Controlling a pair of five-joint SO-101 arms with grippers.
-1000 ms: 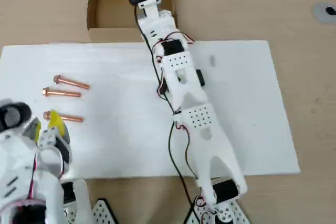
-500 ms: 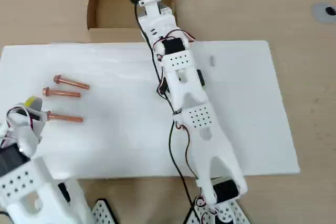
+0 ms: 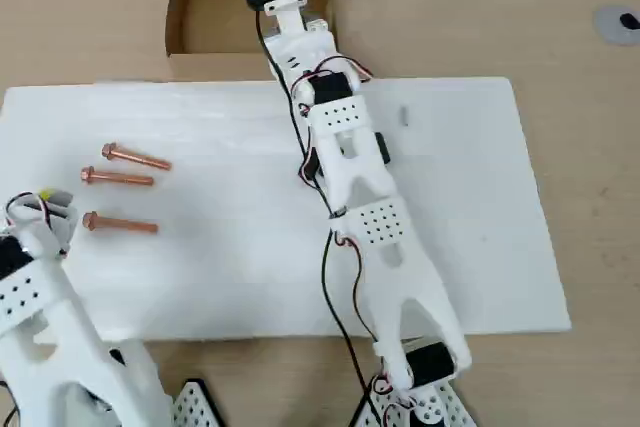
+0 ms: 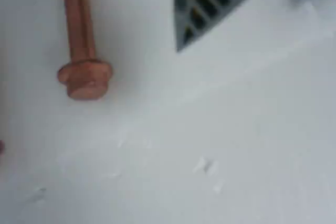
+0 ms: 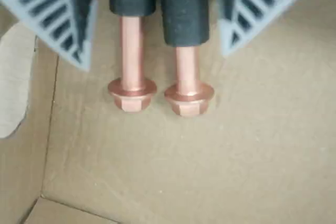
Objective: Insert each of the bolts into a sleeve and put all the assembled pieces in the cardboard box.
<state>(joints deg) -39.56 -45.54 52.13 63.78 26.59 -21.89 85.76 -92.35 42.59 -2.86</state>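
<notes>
Three copper bolts lie bare on the white mat [image 3: 240,247]: one [image 3: 135,157] farthest, one [image 3: 118,177] in the middle, one [image 3: 120,223] nearest. My left gripper [image 3: 45,205] hangs open just left of the nearest bolt's head [image 4: 84,77], one finger [image 4: 210,3] beside it, nothing held. My right gripper [image 5: 156,56] is inside the cardboard box [image 3: 176,17], open. Between its fingers two bolts in black sleeves, one [image 5: 131,30] and the other [image 5: 185,30], rest side by side on the box floor.
The right arm [image 3: 360,197] stretches diagonally across the mat's middle to the box at the back. The left arm's base [image 3: 60,347] fills the front left corner. A grey disc [image 3: 618,22] sits on the wooden table at the far right.
The left arm swung left and back, and its gripper now sits left of the nearest bolt's head. The right arm and the bolts stayed put.
</notes>
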